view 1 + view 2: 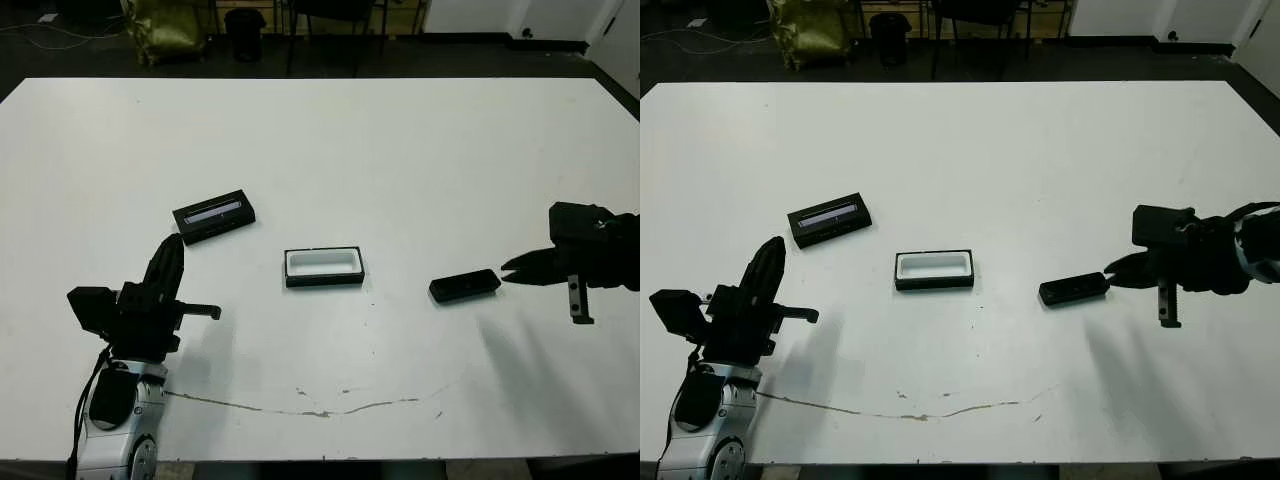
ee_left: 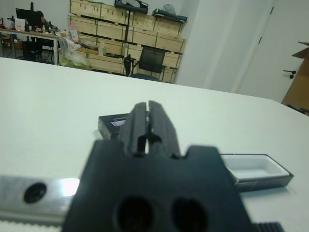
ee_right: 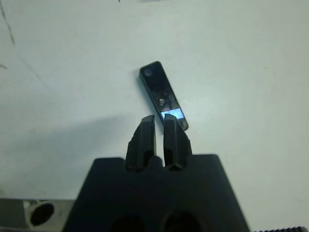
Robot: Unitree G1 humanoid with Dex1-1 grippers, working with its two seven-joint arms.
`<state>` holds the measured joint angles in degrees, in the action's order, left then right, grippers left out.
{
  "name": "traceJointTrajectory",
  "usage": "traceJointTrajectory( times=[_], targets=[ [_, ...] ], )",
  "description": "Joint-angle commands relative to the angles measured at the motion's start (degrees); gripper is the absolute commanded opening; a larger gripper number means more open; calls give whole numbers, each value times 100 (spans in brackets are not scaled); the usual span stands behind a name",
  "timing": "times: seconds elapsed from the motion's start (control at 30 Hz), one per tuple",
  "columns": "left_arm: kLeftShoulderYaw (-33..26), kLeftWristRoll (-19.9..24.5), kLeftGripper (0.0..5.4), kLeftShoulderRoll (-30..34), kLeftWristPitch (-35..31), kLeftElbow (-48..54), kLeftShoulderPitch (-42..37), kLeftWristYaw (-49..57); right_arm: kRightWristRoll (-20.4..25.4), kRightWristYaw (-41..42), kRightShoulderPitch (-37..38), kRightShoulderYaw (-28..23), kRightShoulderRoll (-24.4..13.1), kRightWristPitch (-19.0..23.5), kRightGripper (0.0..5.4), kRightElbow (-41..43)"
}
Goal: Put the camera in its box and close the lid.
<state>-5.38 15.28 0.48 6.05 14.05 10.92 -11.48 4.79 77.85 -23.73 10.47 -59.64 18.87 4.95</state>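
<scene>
The camera (image 1: pixel 465 286), a slim black bar, lies flat on the table right of centre; in the right wrist view its shiny bluish patch (image 3: pixel 171 115) is at the end nearest my fingers. My right gripper (image 1: pixel 505 268) is shut and empty, with its tips just short of that end. The box (image 1: pixel 323 267), white-lined and uncovered, sits at the table's middle. Left of it and further back lies the lid (image 1: pixel 214 216), black with a pale stripe. My left gripper (image 1: pixel 172 245) is shut and empty, and points at the lid from nearer the front edge.
A thin brownish crack line (image 1: pixel 320 410) runs across the table (image 1: pixel 400 150) near its front edge. Beyond the far edge are a dark floor, a yellow-green bag (image 1: pixel 165 28) and chair legs. The left wrist view shows shelves of boxes and an office chair (image 2: pixel 149 60).
</scene>
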Motion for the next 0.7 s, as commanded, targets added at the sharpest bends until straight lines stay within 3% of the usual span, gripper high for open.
traceJointTrajectory(
  times=[0.03, 0.23, 0.43, 0.6, 0.7],
  targets=[
    [-10, -33, 2, 48, -25, -63, 59, 19, 7, 200, -136, 142, -50, 221, 0, -71],
    [-8, -52, 2, 52, -28, -34, 77, 30, -462, 54, -100, 275, -209, 252, 0, 442],
    [-20, 25, 2, 35, -52, -59, 62, 10, -642, 50, -80, 377, -176, 442, 0, 474],
    [-13, 15, 2, 52, -38, -59, 61, 25, -278, 382, -99, 339, -26, 157, 0, -2],
    [-6, -29, 2, 62, -36, -49, 67, 44, -259, 497, -160, 441, 9, 197, 0, -163]
  ],
)
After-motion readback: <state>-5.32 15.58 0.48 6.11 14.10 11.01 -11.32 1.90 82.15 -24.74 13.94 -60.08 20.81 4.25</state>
